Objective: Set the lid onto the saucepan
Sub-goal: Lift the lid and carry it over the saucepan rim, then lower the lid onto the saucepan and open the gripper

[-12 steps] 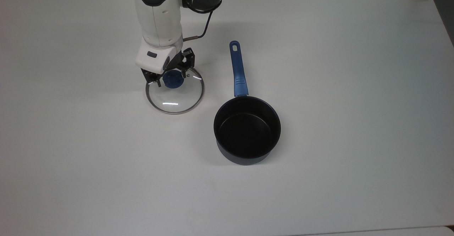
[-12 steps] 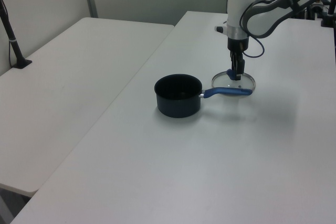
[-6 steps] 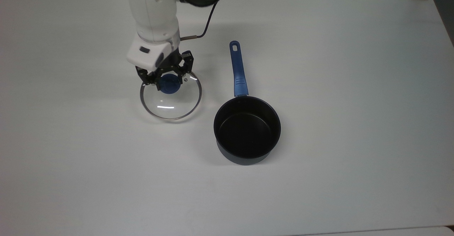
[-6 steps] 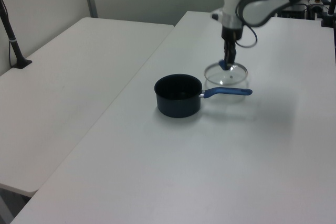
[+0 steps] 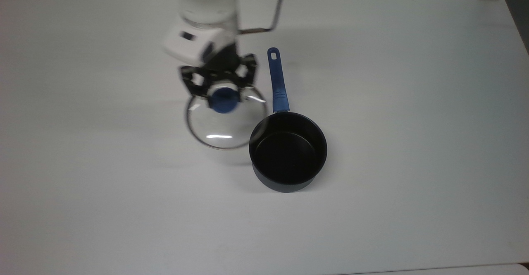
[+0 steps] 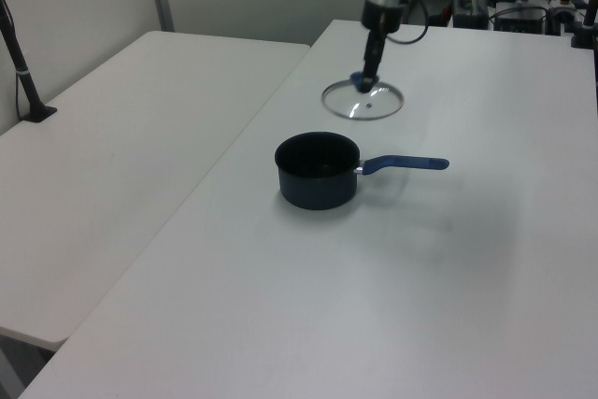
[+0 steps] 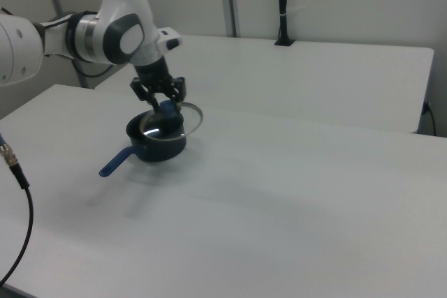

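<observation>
Gripper (image 5: 223, 95) clamped on the lid (image 5: 226, 122) knob, lid in the air beside the pan (image 5: 288, 151); should centre it level over the rim before lowering.

You see a lid (image 5: 226, 122) of clear glossy glass with a thin metal rim and a blue knob (image 5: 223, 100); a dark, smooth pan (image 5: 288, 151) with faint sheen; a matt white table (image 5: 413, 101); glossy white arm (image 7: 105, 33) shells

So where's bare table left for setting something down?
Bare table spans the top view's right of the saucepan, its far left, and the strip below. It is crowded only where the gripper holds the lid beside the saucepan's handle.
</observation>
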You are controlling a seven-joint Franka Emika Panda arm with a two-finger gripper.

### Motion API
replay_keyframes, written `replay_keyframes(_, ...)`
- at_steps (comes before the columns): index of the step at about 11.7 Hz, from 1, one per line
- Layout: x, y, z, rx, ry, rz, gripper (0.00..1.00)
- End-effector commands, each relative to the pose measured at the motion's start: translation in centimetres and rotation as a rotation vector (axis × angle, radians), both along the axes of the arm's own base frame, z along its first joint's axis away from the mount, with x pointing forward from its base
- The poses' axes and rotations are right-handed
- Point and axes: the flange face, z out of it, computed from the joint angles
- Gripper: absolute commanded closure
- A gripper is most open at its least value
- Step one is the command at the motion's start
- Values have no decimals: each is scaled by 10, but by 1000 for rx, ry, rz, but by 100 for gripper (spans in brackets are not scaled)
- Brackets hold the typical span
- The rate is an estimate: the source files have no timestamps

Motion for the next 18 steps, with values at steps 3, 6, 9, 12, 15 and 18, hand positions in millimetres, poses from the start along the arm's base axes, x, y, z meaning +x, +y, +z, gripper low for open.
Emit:
replay_keyframes(3, 30, 94, -18, 48, -83, -33, 60)
replay_keyframes(6, 33, 116, -27, 55, -121, -21, 58)
replay_keyframes(9, 32, 116, -31, -4, -122, 13, 58)
replay_keyframes(12, 31, 114, -37, -33, -116, 19, 50)
replay_keyframes(15, 27, 122, -43, -33, -99, 27, 49)
replay_keyframes(18, 22, 121, -55, -44, -50, 22, 49)
